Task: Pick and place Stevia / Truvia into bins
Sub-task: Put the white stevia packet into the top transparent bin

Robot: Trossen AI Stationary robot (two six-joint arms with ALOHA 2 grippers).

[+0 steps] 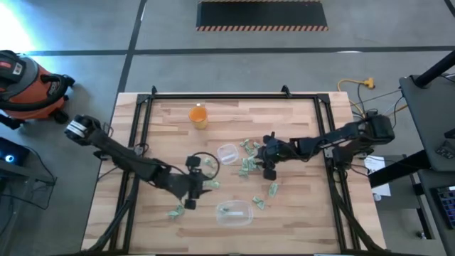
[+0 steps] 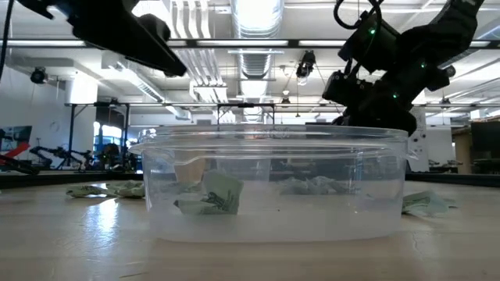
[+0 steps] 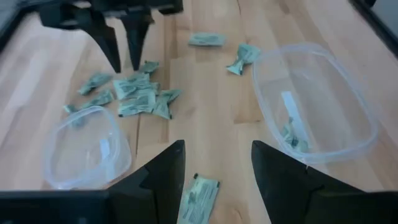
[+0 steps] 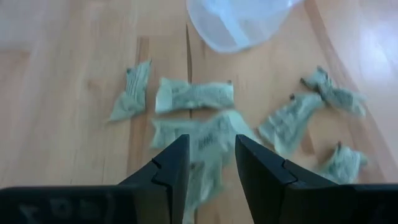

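Pale green-and-white sachets lie scattered on the wooden table, most in a pile. The small round clear cup stands beside that pile. The larger clear tub stands near the near edge and holds one sachet. My left gripper is open above a single sachet. My right gripper is open, pointing down over the pile, with one sachet between its fingers. My right gripper comes at the pile from above, with a finger on either side of one flat-lying sachet. I cannot tell whether the fingers touch it. My left gripper touches nothing.
An orange cup stands toward the far edge. Loose sachets lie right of the tub and left of it. Black frame rails run along the table's left and right sides.
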